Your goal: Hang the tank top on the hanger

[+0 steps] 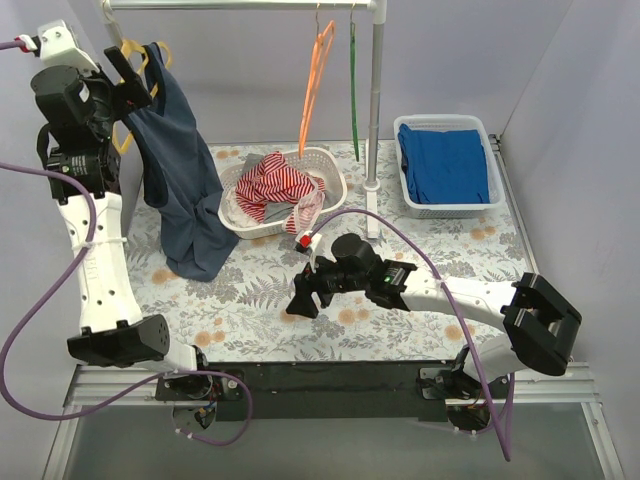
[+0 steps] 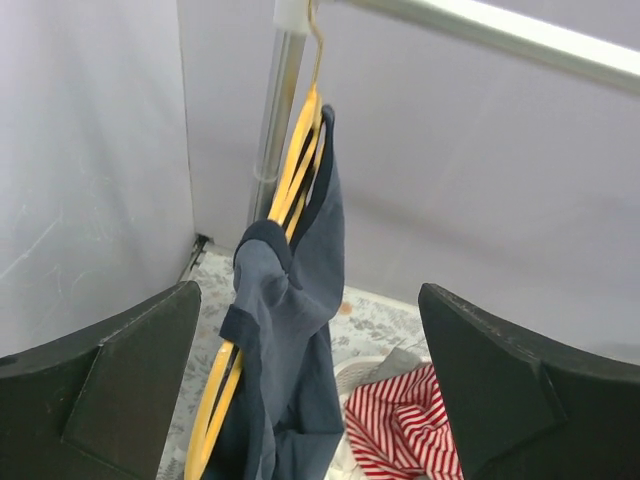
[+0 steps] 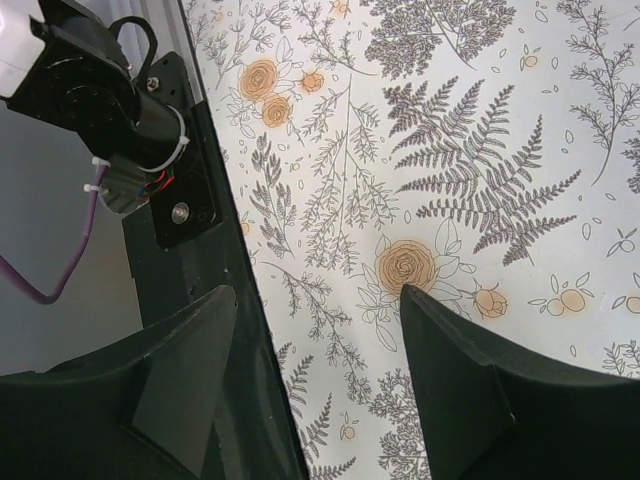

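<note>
top view, tank top [image 1: 180, 170]: hanging at the far left off the hanger [image 1: 122, 140], which hooks on the rail [image 1: 240, 5]. The hem trails down to the tabletop [image 1: 420, 260].
top view, left pincer [image 1: 128, 75]: raised high, right beside the hanger's top. You can't tell from here whether it touches.
top view, right pincer [image 1: 300, 300]: low over the tabletop, well apart from the garment.
left wrist view, fingers [image 2: 120, 380]: spread wide with nothing between them. The tank top hangs a little way ahead.
left wrist view, fit: one strap sits up near the hook. The other shoulder is bunched partway down the yellow arm, so I'd say it looks only half seated.
right wrist view, fingers [image 3: 170, 370]: apart and empty, with just floral print below.
handling: it's light, floppy fabric that will sag and slide on smooth plastic. If you tidy it, pinch the bunched shoulder hem, not the body. Go easy, since the hanger swings freely on its hook.
</note>
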Tool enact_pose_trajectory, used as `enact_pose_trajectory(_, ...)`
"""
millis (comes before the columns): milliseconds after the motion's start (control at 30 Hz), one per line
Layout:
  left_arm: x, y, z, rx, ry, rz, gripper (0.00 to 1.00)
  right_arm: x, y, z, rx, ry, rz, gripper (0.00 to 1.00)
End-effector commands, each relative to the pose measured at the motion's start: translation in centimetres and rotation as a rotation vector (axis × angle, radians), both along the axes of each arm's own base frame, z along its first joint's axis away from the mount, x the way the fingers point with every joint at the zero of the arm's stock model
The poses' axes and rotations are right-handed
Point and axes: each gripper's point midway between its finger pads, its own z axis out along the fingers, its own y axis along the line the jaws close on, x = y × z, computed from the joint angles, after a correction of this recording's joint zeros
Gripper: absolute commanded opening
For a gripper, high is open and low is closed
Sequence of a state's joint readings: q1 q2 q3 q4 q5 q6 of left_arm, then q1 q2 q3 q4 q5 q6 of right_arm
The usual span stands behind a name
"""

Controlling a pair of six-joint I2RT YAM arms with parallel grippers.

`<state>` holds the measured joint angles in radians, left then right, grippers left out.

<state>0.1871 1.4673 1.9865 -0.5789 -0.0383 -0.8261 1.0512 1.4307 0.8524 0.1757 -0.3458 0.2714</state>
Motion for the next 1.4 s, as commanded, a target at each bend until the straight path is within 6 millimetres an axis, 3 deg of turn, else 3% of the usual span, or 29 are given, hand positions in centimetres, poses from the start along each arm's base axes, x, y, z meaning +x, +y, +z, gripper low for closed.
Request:
enact_pose_trajectory(0, -5.2, -2.4, 6.5, -0.015, -0.153, -0.074, 0.93, 0.9, 0.4, 0.8, 0.017, -0.047, -0.021, 0.75)
enact_pose_trajectory(100, -6.6, -4.3, 8.1, -0.049, -0.2, -0.158, 0.93, 1.2, 0.3, 0.9, 0.017, -0.053, -0.034, 0.75)
enact_pose_trajectory(233, -7.4, -7.0, 8.3, -0.109, -0.202, -0.296, 0.93, 1.9, 0.0, 1.2, 0.018, -0.074, -0.071, 0.75)
enact_pose_trajectory(367, -7.8, -9.0, 7.1, -0.182, -0.182, -0.395, 0.94, 2.6, -0.5, 1.5, 0.021, -0.1, -0.117, 0.75)
enact_pose_trajectory(400, -7.4, -9.2, 5.9, -0.206, -0.155, -0.406, 0.94, 2.9, -0.6, 1.7, 0.027, -0.109, -0.135, 0.75)
enact_pose_trajectory(467, -8.2, -9.9, 5.8, -0.228, -0.168, -0.426, 0.95, 3.0, -1.1, 2.0, 0.037, -0.124, -0.159, 0.75)
enact_pose_trajectory(500, -7.8, -10.5, 4.1, -0.254, -0.131, -0.443, 0.96, 3.3, -1.4, 2.2, 0.04, -0.135, -0.179, 0.75)
enact_pose_trajectory(567, -8.0, -11.2, 3.3, -0.275, -0.12, -0.451, 0.96, 3.5, -2.0, 2.8, 0.054, -0.151, -0.205, 0.76)
enact_pose_trajectory(600, -8.1, -12.6, 2.6, -0.285, -0.106, -0.477, 0.96, 3.9, -2.3, 3.0, 0.053, -0.165, -0.231, 0.76)
enact_pose_trajectory(633, -7.5, -13.0, 0.3, -0.302, -0.059, -0.466, 0.96, 4.0, -2.6, 3.7, 0.068, -0.177, -0.245, 0.77)
enact_pose_trajectory(700, -8.4, -14.9, -0.5, -0.305, -0.066, -0.479, 0.98, 4.3, -3.1, 4.7, 0.088, -0.198, -0.275, 0.77)
enact_pose_trajectory(733, -8.0, -15.4, -2.9, -0.319, -0.016, -0.472, 0.98, 4.4, -3.3, 4.9, 0.093, -0.203, -0.286, 0.77)
enact_pose_trajectory(800, -8.6, -16.4, -4.3, -0.349, -0.007, -0.475, 0.98, 4.7, -3.8, 5.3, 0.1, -0.212, -0.316, 0.78)
enact_pose_trajectory(833, -8.3, -16.9, -6.9, -0.361, 0.04, -0.476, 0.98, 4.7, -4.1, 5.9, 0.114, -0.215, -0.325, 0.78)
enact_pose_trajectory(933, -9.2, -18.5, -9.5, -0.388, 0.079, -0.503, 0.98, 5.5, -5.3, 6.4, 0.125, -0.234, -0.402, 0.78)
enact_pose_trajectory(967, -9.2, -19.0, -12.4, -0.397, 0.136, -0.5, 0.98, 5.7, -5.6, 6.5, 0.126, -0.237, -0.42, 0.78)
enact_pose_trajectory(1033, -10.1, -19.9, -14.4, -0.407, 0.17, -0.512, 0.98, 6.0, -6.5, 6.9, 0.134, -0.249, -0.466, 0.79)
enact_pose_trajectory(1067, -10.2, -20.3, -16.9, -0.415, 0.215, -0.512, 0.98, 6.1, -6.8, 7.0, 0.139, -0.247, -0.484, 0.79)
enact_pose_trajectory(1100, -10.6, -20.9, -18.2, -0.42, 0.241, -0.53, 0.98, 6.4, -7.3, 7.4, 0.148, -0.256, -0.514, 0.8)
enact_pose_trajectory(1167, -11.2, -22.1, -19.7, -0.454, 0.264, -0.567, 0.98, 6.6, -7.9, 7.3, 0.15, -0.251, -0.545, 0.8)
enact_pose_trajectory(1200, -11.8, -23.3, -22.1, -0.459, 0.322, -0.591, 0.98, 6.8, -8.3, 7.5, 0.159, -0.245, -0.576, 0.8)
enact_pose_trajectory(1367, -14.1, -28.0, -27.3, -0.454, 0.44, -0.658, 0.98, 6.9, -10.1, 6.2, 0.15, -0.22, -0.653, 0.8)
